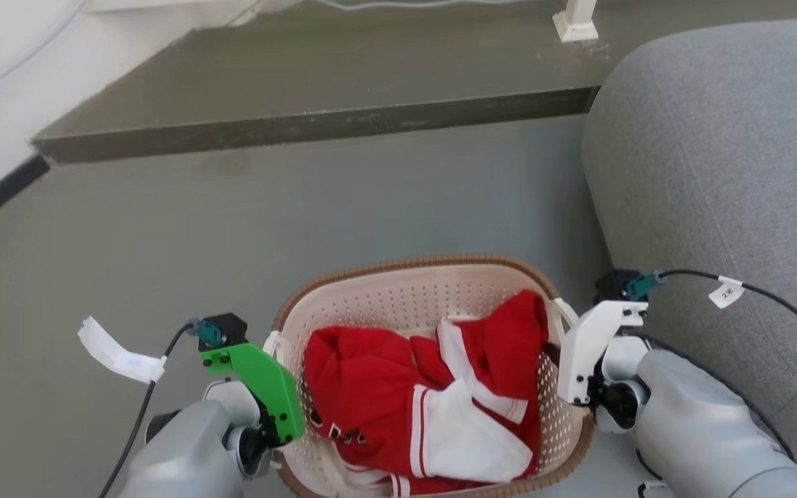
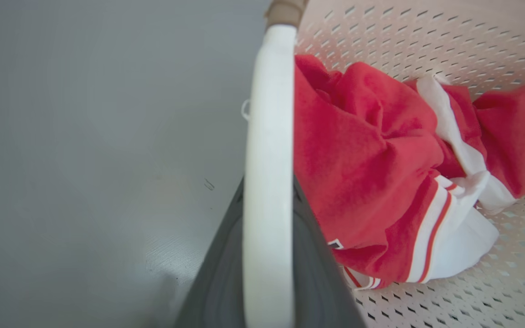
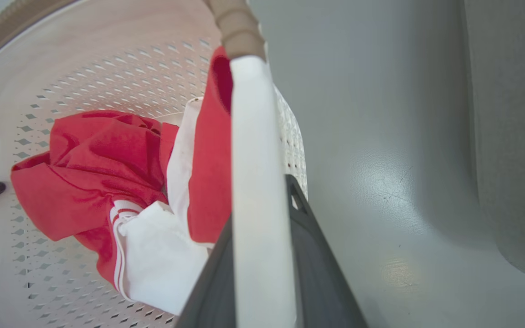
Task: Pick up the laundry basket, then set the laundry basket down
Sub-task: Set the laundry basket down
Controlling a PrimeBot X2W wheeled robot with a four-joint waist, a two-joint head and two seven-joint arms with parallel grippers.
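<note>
Grey floor [image 1: 232, 228] ran up to a dark raised step [image 1: 315, 90], with a grey sofa [image 1: 717, 138] on the right. The basket [image 1: 398, 290] was low in the head view, between the two arms and just beside the sofa. Whether it rested on the floor or hung clear could not be told.

The left claw [image 2: 269, 182] was pinched on the left handle [image 2: 269, 114], with a dark finger pressed against each side of the white strap. The right claw [image 3: 262, 182] gripped the right handle [image 3: 253, 136] in the same way, almost fully closed with only the strap between its fingers.

The basket was oval, with cream-white walls pierced by rows of small holes and a brown woven-look rim [image 1: 440, 261]. Its white handles stood up at the two sides. A crumpled red garment [image 1: 371, 387] with white panels and red-and-white stripes lay inside, one red fold draped against the right wall.

A white tag [image 1: 726, 292] on the right arm's cable bore two handwritten characters, too small to read surely. Dark marks on the garment's lower edge could not be read either.
</note>
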